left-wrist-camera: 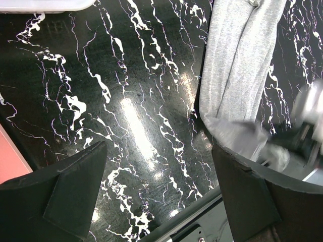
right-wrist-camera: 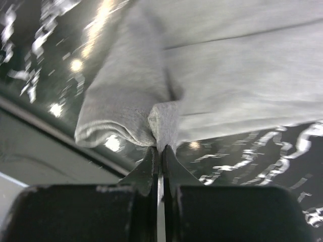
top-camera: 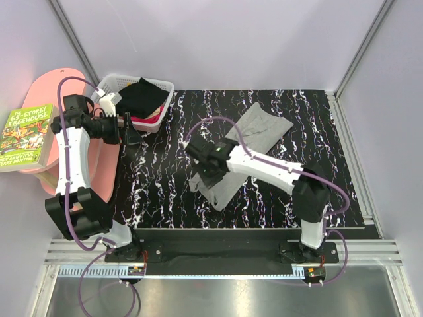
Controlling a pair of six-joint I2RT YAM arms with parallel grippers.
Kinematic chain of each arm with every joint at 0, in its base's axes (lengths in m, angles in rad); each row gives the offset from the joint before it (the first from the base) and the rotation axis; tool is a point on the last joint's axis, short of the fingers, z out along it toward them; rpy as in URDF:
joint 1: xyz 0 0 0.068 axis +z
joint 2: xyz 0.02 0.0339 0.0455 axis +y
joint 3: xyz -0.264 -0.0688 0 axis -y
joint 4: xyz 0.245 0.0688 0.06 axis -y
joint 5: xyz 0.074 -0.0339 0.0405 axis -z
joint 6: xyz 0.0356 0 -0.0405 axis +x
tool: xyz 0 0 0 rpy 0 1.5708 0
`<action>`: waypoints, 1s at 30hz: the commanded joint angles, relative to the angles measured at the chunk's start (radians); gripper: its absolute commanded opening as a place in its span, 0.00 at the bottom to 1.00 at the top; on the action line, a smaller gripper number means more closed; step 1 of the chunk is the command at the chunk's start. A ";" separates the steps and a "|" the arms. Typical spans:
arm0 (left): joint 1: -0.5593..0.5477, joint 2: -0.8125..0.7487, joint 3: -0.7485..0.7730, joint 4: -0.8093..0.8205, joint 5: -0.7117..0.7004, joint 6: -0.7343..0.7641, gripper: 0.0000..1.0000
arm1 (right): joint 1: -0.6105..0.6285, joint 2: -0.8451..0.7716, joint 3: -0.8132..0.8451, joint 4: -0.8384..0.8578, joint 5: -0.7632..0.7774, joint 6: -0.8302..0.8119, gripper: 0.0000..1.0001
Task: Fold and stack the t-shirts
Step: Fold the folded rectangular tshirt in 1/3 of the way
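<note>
The grey t-shirt [top-camera: 258, 132] lies on the table [top-camera: 158, 191], to the right of the white basket [top-camera: 114, 82]. It is not spread flat. It is folded lengthwise into a long, mostly smooth strip. One end is about level with the basket, and the other end reaches away from the basket, toward the bottoms of the arms. The black t-shirt [top-camera: 142, 96] is heaped inside the basket, on top.

The right gripper [right-wrist-camera: 160, 149] is at the end of the grey t-shirt that is farthest from the basket. Its two fingers are pressed tight together with a little fold of grey cloth pinched between them. The cloth puffs out above the pinch like a small pillow.

The left gripper [left-wrist-camera: 159, 151] is just beside the near side of the basket, over bare table. Its fingers are wide apart and there is nothing between them.

I think the grey t-shirt is very light and very soft. It will flop and sag when it is lifted, and it will not keep a shape by itself. It looks a bit fuzzy, so it should not slip out of a tight pinch. Holding it at one spot only will likely make it hang in a bunch. Two corners of the hem, or the two shoulders, look like better places to hold, one for each gripper, so the cloth can be pulled flat. The fold is not finished yet, and the black t-shirt has to come out of the basket too.
</note>
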 commanded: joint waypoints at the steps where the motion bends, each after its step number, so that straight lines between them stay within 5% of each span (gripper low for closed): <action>1: 0.005 -0.030 0.054 0.005 0.034 0.009 0.89 | -0.091 -0.091 -0.015 0.038 -0.008 -0.027 0.00; 30: 0.006 -0.025 0.002 -0.014 0.057 0.061 0.89 | -0.463 0.102 0.084 0.102 0.023 -0.105 0.00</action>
